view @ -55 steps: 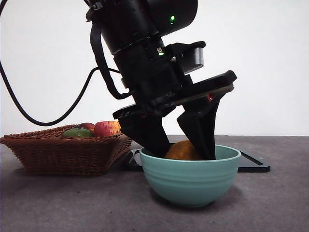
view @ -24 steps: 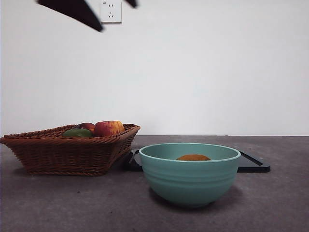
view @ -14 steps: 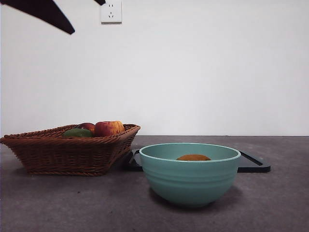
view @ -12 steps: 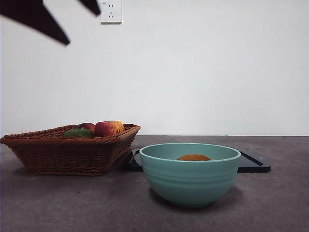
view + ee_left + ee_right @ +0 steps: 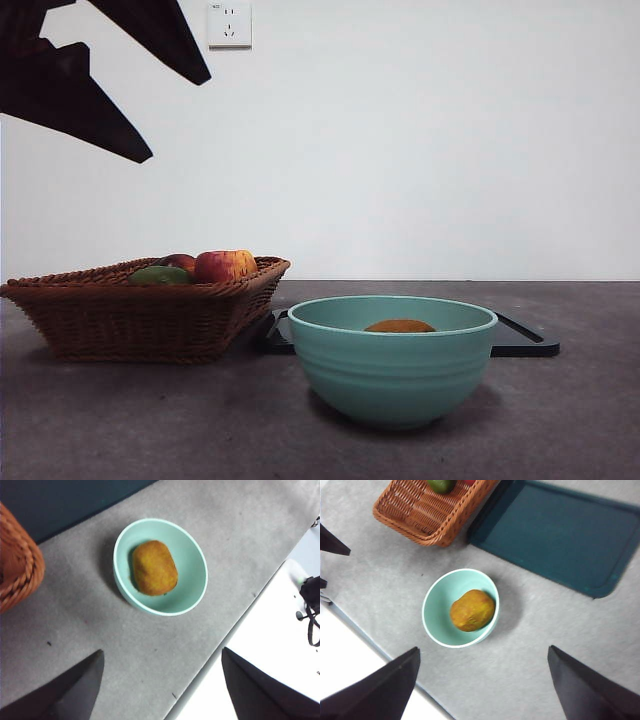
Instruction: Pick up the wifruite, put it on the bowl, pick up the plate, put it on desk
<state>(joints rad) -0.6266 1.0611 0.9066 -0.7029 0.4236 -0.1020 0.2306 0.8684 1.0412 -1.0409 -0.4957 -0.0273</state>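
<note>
No readable writing is showing anywhere.
A white wall socket (image 5: 229, 24) is sitting at about eleven o'clock in the front view, and a tiny dark mark is showing at its upper left corner, too small to read. The bowl (image 5: 392, 360), the wifruite (image 5: 400, 326), the wicker basket (image 5: 140, 310), the dark tray (image 5: 555, 532) and the desk (image 5: 150, 420) are carrying no label, brand or number that can be made out in any of the three views.
</note>
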